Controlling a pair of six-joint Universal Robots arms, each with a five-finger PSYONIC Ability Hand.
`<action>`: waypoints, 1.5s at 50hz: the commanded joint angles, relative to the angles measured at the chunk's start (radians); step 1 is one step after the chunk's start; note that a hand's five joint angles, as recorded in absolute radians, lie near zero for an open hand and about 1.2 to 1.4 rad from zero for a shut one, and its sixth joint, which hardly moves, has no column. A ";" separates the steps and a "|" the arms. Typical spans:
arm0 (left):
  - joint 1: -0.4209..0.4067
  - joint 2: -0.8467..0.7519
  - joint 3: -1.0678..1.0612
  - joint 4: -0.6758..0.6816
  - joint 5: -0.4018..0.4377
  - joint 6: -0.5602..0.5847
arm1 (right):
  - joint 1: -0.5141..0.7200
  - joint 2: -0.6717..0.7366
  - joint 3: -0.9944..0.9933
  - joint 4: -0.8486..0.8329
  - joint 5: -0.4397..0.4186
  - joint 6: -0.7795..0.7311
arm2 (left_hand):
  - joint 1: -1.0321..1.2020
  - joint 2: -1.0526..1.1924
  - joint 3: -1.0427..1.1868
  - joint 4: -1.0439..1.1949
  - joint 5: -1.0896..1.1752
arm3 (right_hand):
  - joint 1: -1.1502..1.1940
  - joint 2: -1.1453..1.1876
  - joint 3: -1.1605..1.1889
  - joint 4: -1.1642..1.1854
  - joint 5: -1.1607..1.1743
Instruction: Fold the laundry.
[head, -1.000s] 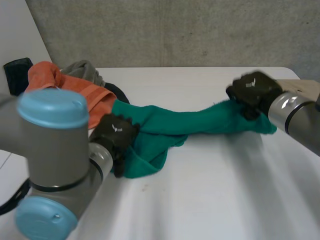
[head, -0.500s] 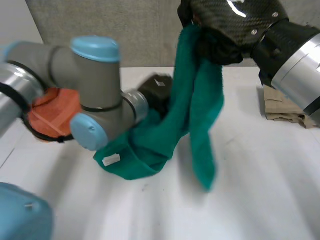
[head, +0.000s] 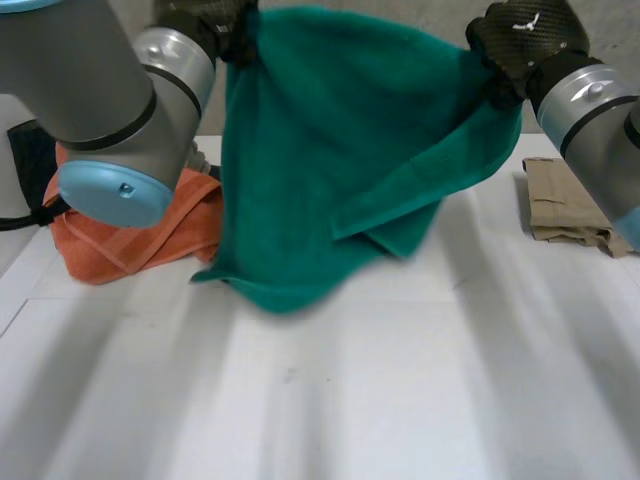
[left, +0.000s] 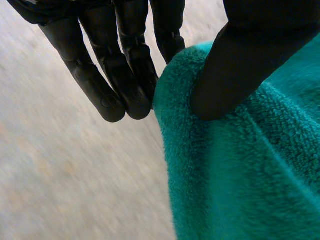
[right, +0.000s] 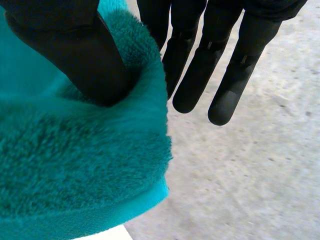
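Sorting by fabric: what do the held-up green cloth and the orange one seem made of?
The green cloth: likely terry towelling, cotton or microfibre; matt, fuzzy pile, flat hemmed edge. The orange cloth: soft matt fabric, perhaps towelling too; its weave is too small to tell.

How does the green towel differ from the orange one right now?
The green terry towel hangs spread in the air, pinched near its top corners by the left hand and the right hand. The orange towel lies on the white table with no hand on it. The green one is opened out, while the orange one is bunched in a heap. Neither is folded yet.
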 joint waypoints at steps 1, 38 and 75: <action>-0.010 0.159 -0.343 0.240 -0.034 0.112 | 0.011 -0.022 0.051 -0.055 0.033 0.014 | 0.218 0.201 0.209 0.201 0.245 | 0.274 0.227 0.212 0.200 0.233; 0.138 0.151 -0.556 -0.167 0.095 0.174 | -0.099 -0.062 0.447 0.282 -0.105 0.013 | -0.994 -1.012 -1.003 -1.011 -0.967 | -0.807 -0.853 -0.869 -0.881 -0.848; 0.260 -0.252 -0.351 -0.056 0.373 0.577 | -0.128 0.112 0.350 0.364 -0.090 -0.168 | -0.818 -0.836 -0.827 -0.835 -0.791 | -0.684 -0.730 -0.746 -0.758 -0.725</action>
